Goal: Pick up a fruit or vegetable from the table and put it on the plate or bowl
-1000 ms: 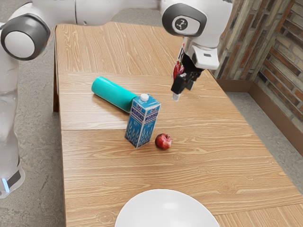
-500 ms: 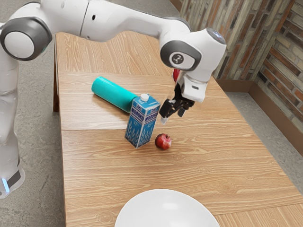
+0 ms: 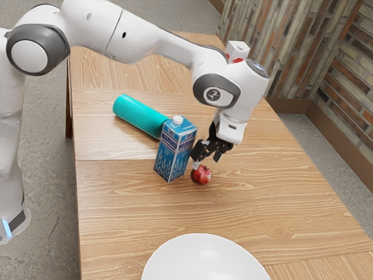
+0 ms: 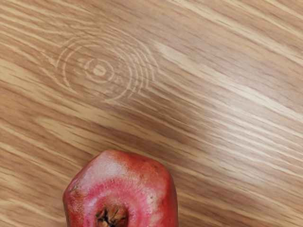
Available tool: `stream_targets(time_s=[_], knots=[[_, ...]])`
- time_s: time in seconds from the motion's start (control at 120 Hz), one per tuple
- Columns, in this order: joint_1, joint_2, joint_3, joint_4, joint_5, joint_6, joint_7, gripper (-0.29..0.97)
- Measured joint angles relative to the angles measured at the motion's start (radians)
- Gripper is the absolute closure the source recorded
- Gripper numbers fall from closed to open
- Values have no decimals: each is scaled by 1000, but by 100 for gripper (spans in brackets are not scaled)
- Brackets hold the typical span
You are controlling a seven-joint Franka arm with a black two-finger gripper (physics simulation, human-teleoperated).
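A red pomegranate (image 3: 201, 174) lies on the wooden table (image 3: 280, 192), just to the exterior view's right of a blue milk carton (image 3: 175, 149). My gripper (image 3: 206, 158) hovers directly above the fruit, almost touching its top, with the fingers open and nothing between them. In the wrist view the pomegranate (image 4: 122, 190) sits right under my hand, its crown facing the camera. A white plate (image 3: 204, 256) rests at the table's near edge, well in front of the fruit.
A teal cylinder (image 3: 140, 115) lies on its side behind the carton. A white carton with red markings peeks out behind my arm. Bare wood stretches between the fruit and the plate. A brick wall stands at the exterior view's right.
My hand has come down and toward the carton, from high over the table's far side to just above the pomegranate. The objects have not moved.
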Motion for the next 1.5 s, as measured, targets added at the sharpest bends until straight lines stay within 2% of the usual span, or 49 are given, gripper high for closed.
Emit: stream_targets(time_s=[0.267, 1.083, 1.208, 1.317, 1.392, 1.5], knots=[[1, 27, 1, -32, -24, 66, 23, 0], [31, 107, 5, -31, -23, 158, 57, 0], [34, 112, 6, -42, -21, 166, 51, 23], [36, 111, 6, -48, -19, 174, 44, 19], [35, 100, 4, -46, -18, 176, 39, 30], [36, 62, -7, -11, -16, 161, 32, 33]])
